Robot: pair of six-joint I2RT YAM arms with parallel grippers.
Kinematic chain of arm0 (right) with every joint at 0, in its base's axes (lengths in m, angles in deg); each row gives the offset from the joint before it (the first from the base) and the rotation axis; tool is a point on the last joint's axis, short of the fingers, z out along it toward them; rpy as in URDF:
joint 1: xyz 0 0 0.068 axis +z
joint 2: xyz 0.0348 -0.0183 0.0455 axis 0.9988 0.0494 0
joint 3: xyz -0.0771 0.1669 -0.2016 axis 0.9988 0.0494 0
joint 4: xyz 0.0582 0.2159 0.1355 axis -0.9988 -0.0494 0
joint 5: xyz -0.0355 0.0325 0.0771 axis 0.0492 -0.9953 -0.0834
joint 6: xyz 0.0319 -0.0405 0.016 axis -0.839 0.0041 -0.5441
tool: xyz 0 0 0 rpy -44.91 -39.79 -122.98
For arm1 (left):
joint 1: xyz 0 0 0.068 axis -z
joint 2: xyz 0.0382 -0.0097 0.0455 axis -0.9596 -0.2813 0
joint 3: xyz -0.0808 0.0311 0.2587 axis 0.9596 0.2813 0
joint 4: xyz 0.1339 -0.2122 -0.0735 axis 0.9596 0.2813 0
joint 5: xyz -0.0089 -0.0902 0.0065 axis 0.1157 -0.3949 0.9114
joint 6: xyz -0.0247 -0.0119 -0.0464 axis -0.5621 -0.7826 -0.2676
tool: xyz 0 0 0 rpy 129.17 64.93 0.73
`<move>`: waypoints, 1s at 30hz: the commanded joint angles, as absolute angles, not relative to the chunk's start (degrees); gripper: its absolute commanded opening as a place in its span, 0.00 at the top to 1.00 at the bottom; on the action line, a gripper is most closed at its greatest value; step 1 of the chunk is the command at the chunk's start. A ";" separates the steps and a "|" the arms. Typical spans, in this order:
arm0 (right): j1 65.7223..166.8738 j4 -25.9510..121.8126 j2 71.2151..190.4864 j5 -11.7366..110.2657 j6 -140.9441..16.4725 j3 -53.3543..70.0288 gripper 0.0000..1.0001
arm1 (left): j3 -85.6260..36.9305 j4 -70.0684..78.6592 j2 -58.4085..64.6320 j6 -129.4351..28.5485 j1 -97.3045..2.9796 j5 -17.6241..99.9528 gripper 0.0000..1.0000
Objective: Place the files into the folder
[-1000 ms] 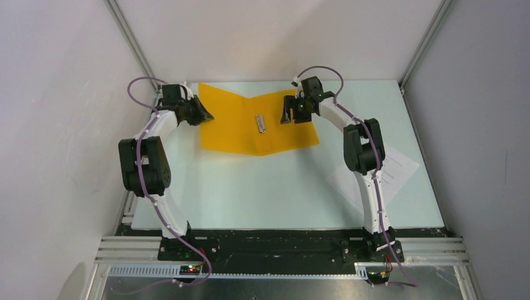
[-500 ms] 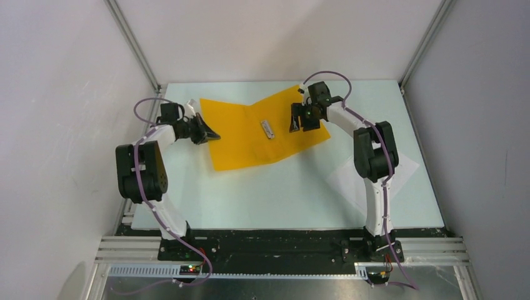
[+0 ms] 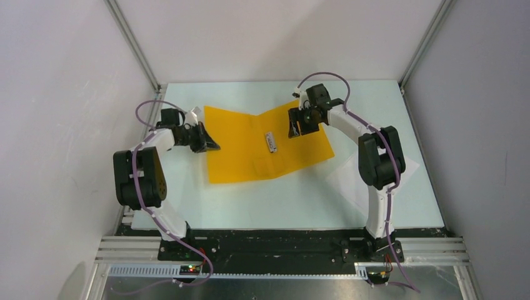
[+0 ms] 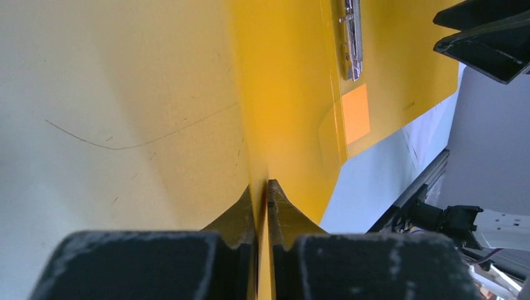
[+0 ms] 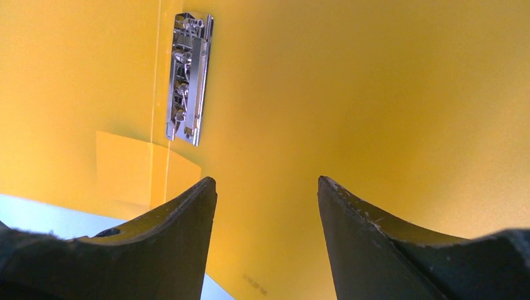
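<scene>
Two sets of jaws meet the folder (image 3: 237,150): left jaws pinch its left edge, right jaws stand spread over its right leaf. It lies open on the counter (image 3: 281,203), clip (image 3: 270,141) near the fold; files (image 3: 409,164) lie apart, rightward.

pale table (image 3: 250,206) carries open folder (image 3: 244,153) and white sheets (image 3: 345,182).

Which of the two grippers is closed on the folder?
The left gripper: it pinches the folder at its edge, while the right gripper hangs open above it.
</scene>
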State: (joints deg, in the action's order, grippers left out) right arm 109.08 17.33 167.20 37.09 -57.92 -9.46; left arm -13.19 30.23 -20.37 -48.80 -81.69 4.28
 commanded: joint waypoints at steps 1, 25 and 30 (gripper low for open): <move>108.52 18.16 167.10 37.20 -55.66 -8.69 0.36 | -18.97 32.30 -19.69 -45.46 -82.00 7.00 0.79; 108.52 19.80 171.43 38.62 -55.60 -11.10 0.40 | -53.47 37.13 -33.55 -65.32 -59.27 36.92 0.30; 108.61 19.81 171.61 38.26 -55.60 -11.03 0.40 | -52.99 37.03 -39.05 -66.09 -57.16 36.06 0.37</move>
